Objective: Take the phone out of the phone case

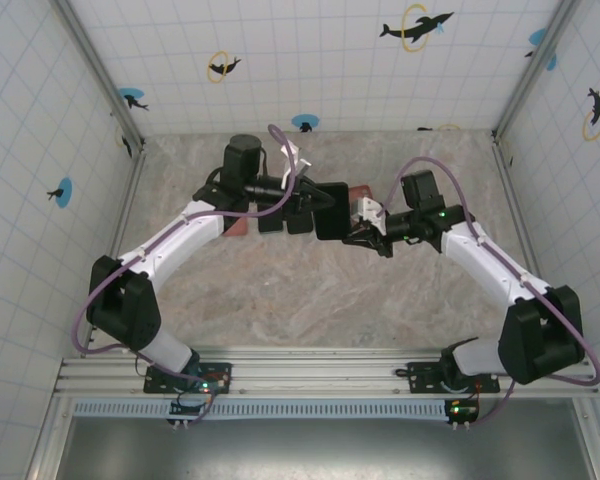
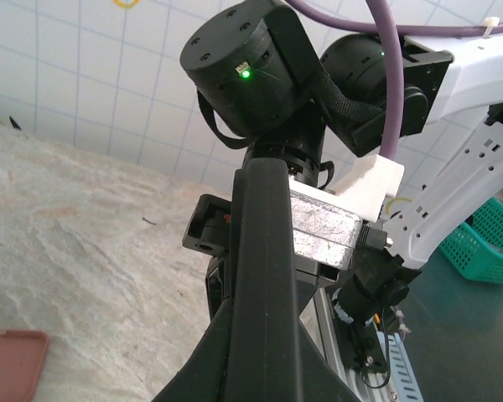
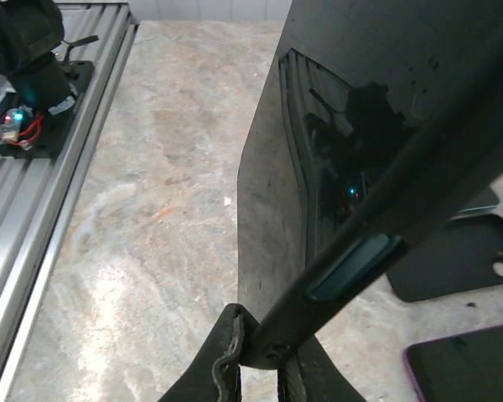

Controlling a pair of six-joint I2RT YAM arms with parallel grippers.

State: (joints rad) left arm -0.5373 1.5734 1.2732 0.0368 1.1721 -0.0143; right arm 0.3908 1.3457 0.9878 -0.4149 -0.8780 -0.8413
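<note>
- The marbled table [image 1: 310, 300] carries both arms, which meet over its far half near the middle.
- The cased phone [image 1: 330, 210], a black slab, hangs above the table between the two grippers. In the top view its long axis runs from 12 to 6 o'clock.
- From the left gripper [image 1: 305, 208] the slab lies at 3 o'clock. From the right gripper [image 1: 358, 228] it lies at about 10 o'clock. Both are on it, neither nearer.
- The left gripper's jaws are pressed onto one long edge, seen edge-on from the left wrist [image 2: 264, 335].
- The right gripper's jaws pinch the opposite edge [image 3: 260, 356], with the glossy face rising toward 1 o'clock.
- I cannot tell where case ends and phone begins, so the peel probably turns on which jaws hold the rim alone.
- Spare cases lie below: a black case [image 3: 461, 260], a purple-rimmed case [image 3: 469, 368] and a reddish case [image 2: 8, 364].
- A teal side button [image 3: 352, 268] sits just above the right fingers.
</note>
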